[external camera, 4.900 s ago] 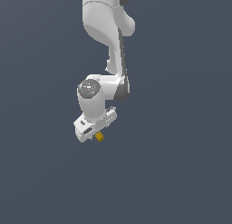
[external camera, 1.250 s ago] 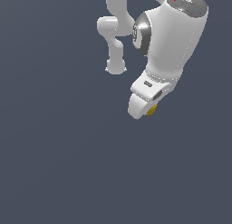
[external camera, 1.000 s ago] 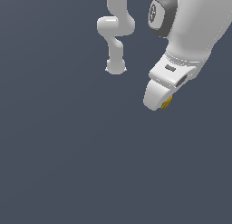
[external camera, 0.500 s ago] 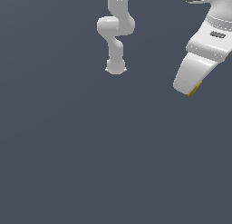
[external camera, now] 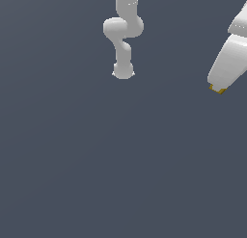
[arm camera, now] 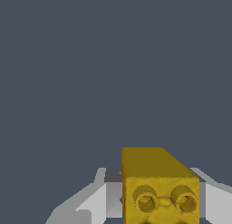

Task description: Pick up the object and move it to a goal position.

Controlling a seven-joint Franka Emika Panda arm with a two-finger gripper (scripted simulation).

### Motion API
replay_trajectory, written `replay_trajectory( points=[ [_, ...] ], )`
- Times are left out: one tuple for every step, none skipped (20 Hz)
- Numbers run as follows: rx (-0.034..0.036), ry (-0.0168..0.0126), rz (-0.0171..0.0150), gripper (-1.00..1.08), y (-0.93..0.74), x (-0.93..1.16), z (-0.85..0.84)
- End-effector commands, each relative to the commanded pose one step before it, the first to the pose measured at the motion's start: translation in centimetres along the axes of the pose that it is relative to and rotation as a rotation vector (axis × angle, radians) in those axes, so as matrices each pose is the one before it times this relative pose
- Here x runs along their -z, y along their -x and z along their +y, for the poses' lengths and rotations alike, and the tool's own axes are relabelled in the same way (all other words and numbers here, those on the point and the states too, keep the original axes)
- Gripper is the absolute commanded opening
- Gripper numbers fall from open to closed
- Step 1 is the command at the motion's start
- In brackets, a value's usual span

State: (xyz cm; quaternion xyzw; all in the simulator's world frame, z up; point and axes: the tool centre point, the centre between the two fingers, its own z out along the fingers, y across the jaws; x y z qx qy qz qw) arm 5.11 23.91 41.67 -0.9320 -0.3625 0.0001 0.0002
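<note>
White two-fingered gripper [external camera: 218, 89] at the exterior view's right edge, closed on the small mustard-yellow block [external camera: 218, 90], of which only a sliver protrudes below the white housing. Wrist view: the block [arm camera: 158, 187] (two round studs facing the camera) sits between the grey fingers [arm camera: 93, 202], above plain dark-grey ground [external camera: 120, 160].

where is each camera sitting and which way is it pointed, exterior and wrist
Exterior view: off the arm, exact position not on record; it faces the bare grey floor, showing the arm's base and lower links, plus the gripper at the exterior view's right edge.
Wrist view: mounted on the wrist, looking along the fingers at the mustard-yellow block held between them, grey floor beyond.
Shared: both show the gripper holding the block, only a yellow sliver in the exterior view.
</note>
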Motion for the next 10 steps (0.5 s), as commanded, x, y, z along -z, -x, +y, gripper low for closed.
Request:
replay_trajectory(
  points=[
    [-0.00067, 0.00012, -0.00006, -1.0, -0.304, 0.478, -0.206],
    [0.0, 0.0, 0.0, -1.0, -0.091, 0.128, -0.062],
    [0.0, 0.0, 0.0, -1.0, -0.079, 0.11, -0.052],
    [0.0, 0.0, 0.0, -1.0, -0.067, 0.093, -0.043],
    [0.0, 0.0, 0.0, -1.0, -0.056, 0.077, -0.036],
    [0.00046, 0.00014, 0.00005, -1.0, -0.055, 0.069, -0.065],
    [0.0, 0.0, 0.0, -1.0, -0.035, 0.048, -0.021],
    [0.0, 0.0, 0.0, -1.0, -0.025, 0.034, -0.015],
    [0.0, 0.0, 0.0, -1.0, -0.015, 0.02, -0.009],
    [0.0, 0.0, 0.0, -1.0, -0.005, 0.007, -0.003]
  ],
)
